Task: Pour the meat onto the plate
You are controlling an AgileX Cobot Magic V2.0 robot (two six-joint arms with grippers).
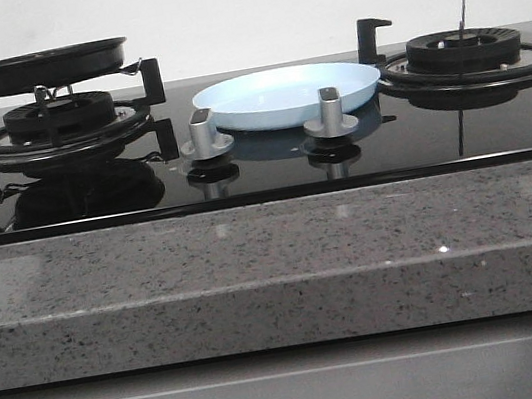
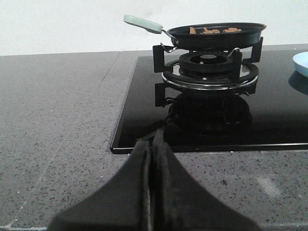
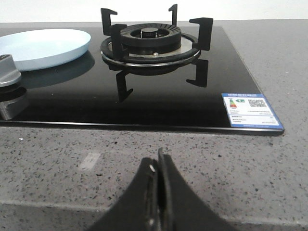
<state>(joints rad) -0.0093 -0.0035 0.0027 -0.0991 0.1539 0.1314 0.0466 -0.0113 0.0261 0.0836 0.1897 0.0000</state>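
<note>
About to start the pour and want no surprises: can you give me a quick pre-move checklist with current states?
1. Meat in the frying pan: ok.
2. Pan seated on left burner grate: ok.
3. Plate between the burners, nothing on it: ok.
4. Pan handle unobstructed: ok.
5. Left gripper open for grasping: not ok, shut.
6. Right gripper shut, holding nothing: ok.

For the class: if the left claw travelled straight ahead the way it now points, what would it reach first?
Probably the front edge of the black glass hob, then the left burner carrying the pan of meat. The shut left claw sits low over the stone counter; depth is uncertain.
</note>
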